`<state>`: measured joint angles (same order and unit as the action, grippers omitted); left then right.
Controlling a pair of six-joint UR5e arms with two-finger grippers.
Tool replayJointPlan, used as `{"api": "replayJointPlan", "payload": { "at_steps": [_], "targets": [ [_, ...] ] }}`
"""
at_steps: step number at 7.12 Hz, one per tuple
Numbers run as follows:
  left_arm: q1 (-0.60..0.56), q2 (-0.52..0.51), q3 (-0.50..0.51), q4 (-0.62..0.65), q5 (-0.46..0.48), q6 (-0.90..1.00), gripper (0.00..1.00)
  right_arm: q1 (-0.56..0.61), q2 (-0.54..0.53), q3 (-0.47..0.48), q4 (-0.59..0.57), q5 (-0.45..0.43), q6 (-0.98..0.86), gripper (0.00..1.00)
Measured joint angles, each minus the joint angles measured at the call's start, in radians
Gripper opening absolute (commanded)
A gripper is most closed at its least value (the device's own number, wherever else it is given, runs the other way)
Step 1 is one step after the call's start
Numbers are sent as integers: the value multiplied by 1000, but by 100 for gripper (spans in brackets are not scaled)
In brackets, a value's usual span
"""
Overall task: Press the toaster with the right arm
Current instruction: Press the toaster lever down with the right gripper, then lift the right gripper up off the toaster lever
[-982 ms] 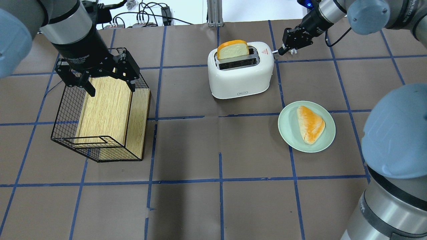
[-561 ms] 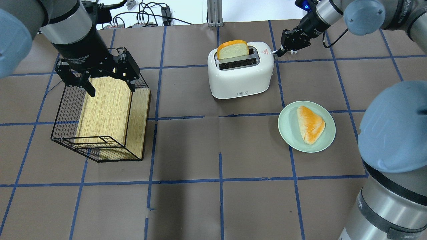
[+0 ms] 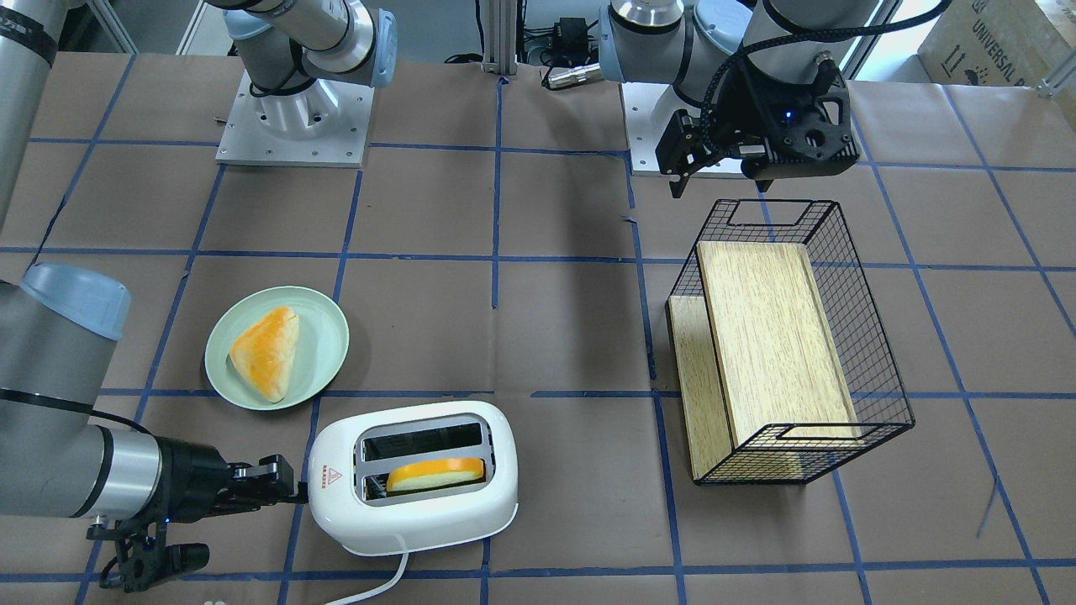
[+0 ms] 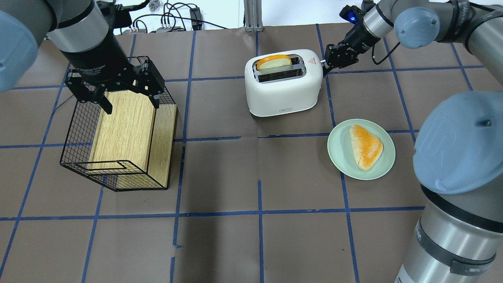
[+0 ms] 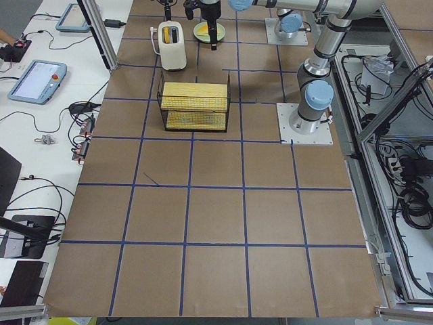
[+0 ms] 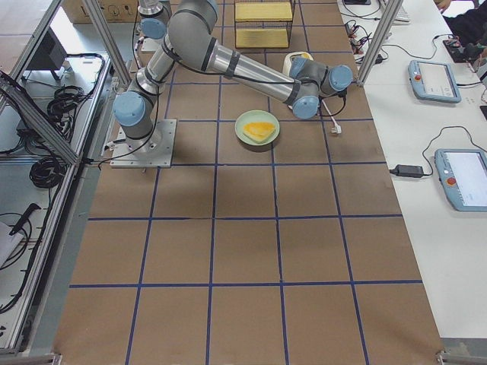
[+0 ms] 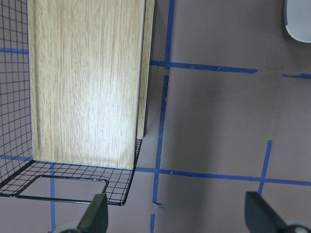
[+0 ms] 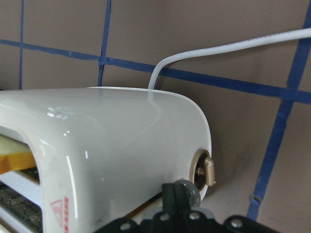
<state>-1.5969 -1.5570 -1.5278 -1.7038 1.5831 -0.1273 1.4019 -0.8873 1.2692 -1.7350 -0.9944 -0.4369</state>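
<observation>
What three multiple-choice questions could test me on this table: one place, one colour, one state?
1. The round plate under the triangular orange pastry is: A red; B pale green; C black.
2. The left gripper, by the black wire basket, is: A open and empty; B shut on the pastry; C shut on the plate.
3. The right gripper is: A over the plate; B inside the basket; C at the glossy white two-slot toaster's end.
Answers: 1 B, its rim shows pale green; 2 A, its wrist view shows the fingertips wide apart with nothing between; 3 C, its tip is at the toaster's end in the overhead view.
</observation>
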Motion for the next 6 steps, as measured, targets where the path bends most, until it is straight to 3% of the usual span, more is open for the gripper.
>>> {"api": "replayJointPlan", "payload": {
  "at_steps": [2,3,4,6],
  "targets": [
    [0,0,0,0,0,0,100,-1,22,-2,-9,1,-4,5],
    [0,0,0,0,0,0,100,-1,25,-2,-10,0,-4,19],
    [0,0,0,0,0,0,100,-1,24,-2,-11,-4,1,54],
    [0,0,0,1,0,0,100,2,8,-28,-11,-78,39,80]
  ]
}}
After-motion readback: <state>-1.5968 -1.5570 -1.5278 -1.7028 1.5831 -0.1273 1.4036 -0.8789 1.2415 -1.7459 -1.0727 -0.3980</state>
